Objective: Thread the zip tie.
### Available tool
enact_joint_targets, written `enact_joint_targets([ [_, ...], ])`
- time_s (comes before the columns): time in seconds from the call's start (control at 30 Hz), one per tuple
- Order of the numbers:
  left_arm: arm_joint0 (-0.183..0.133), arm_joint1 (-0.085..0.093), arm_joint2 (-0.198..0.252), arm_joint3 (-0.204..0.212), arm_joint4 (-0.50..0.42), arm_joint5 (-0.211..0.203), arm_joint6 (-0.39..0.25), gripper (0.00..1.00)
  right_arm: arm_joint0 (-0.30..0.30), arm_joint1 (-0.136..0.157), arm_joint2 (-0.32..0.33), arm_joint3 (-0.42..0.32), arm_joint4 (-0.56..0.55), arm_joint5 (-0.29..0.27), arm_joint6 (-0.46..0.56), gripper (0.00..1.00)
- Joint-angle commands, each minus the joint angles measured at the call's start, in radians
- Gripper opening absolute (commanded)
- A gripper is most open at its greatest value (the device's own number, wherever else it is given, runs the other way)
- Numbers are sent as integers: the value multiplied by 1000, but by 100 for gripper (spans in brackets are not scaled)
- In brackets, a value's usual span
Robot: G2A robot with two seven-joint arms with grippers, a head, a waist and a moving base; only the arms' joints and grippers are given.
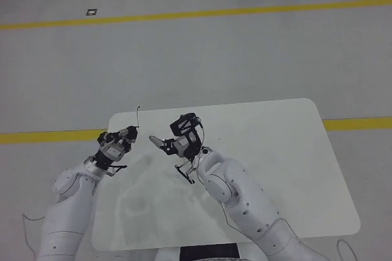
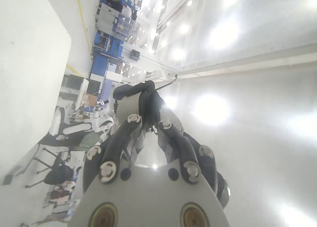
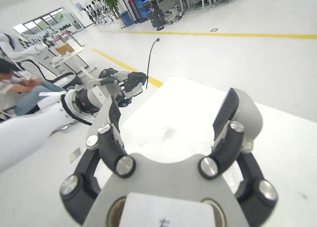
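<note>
The left gripper has its jaws clamped on the upright zip tie at the far left edge of the tabletop. The right gripper is near on the right, jaws apart.

Open gap between left pincer and right pincer; zip tie juts upward.

Clamped stretch of the zip tie is hidden inside the left gripper jaws. Far tip too small to tell head from tail. Top view: just a hairline. Left wrist view: its base is hidden behind the jaws.
</note>
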Motion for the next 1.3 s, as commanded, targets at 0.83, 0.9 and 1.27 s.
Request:
enact_joint_targets([
  [0.83,-22,62,193,2,-514,190,55,0,129,54,-161,116,-287,103,-104,100],
  [0.9,-22,62,193,2,-514,190,55,0,129,54,-161,116,-287,103,-104,100],
  [1.27,-31,63,255,4,-648,190,97,0,160,67,-200,133,-287,133,-141,91],
])
